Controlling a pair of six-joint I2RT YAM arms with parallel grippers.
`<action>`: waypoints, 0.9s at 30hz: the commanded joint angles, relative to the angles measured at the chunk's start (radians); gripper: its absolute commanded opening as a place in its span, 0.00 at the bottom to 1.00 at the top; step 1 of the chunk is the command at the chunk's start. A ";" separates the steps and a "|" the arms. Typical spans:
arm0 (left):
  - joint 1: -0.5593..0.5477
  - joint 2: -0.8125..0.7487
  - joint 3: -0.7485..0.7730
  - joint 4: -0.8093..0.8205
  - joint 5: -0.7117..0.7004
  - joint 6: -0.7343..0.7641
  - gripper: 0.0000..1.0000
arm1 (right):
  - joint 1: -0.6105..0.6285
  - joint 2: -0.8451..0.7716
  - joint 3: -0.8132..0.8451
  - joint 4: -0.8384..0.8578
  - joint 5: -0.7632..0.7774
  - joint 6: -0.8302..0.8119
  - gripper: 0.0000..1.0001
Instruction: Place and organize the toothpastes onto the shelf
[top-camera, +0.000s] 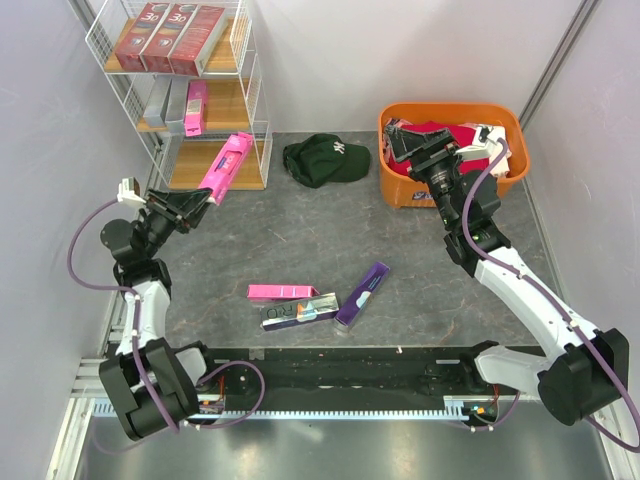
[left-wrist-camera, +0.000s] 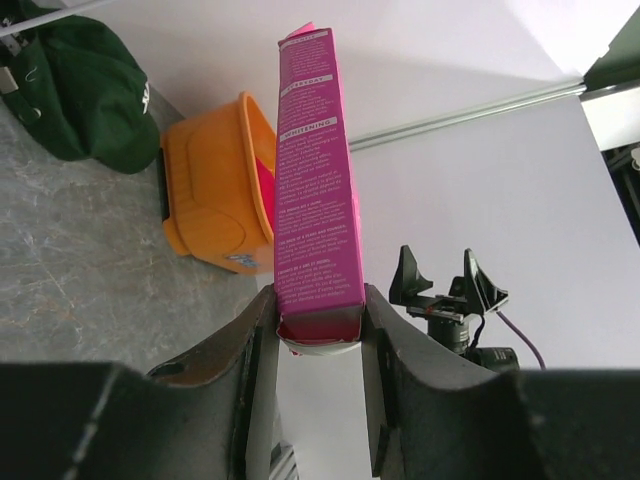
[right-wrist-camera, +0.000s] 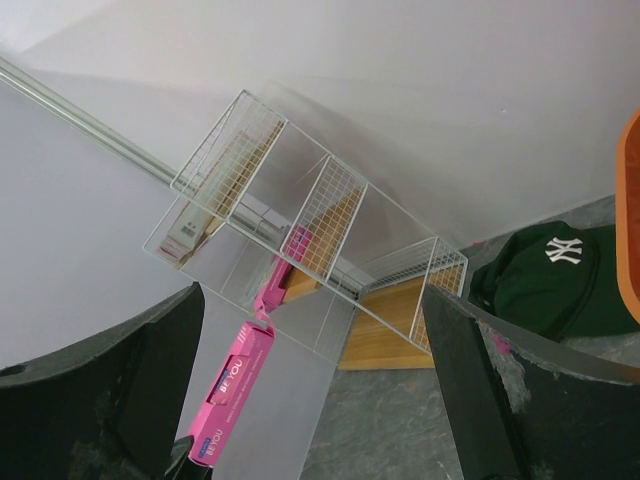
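Dark green cap (top-camera: 326, 160) with a white logo lying flat on the grey marbled tabletop (top-camera: 300, 235), just left of an orange plastic tub (top-camera: 394, 186) at back right, stuffed with red and white clutter (top-camera: 435, 127).

Left arm (top-camera: 148, 305) and right arm (top-camera: 525, 290) show white links, black joints, purple cables.

Top cam sat high at the near side, looking down at the whole table (top-camera: 300, 230). Left wrist cam faced the tub (left-wrist-camera: 210, 190), right wrist the shelf (right-wrist-camera: 395, 320); all shared the cap (top-camera: 325, 160).
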 joint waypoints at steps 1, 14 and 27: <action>0.006 0.013 0.059 -0.032 0.006 0.080 0.08 | 0.002 0.006 0.000 0.039 -0.007 -0.006 0.98; 0.004 0.162 0.246 -0.098 -0.097 0.142 0.03 | 0.002 0.003 -0.005 0.029 0.003 -0.029 0.98; -0.120 0.335 0.393 -0.146 -0.257 0.178 0.02 | 0.002 0.009 -0.009 0.012 0.031 -0.033 0.98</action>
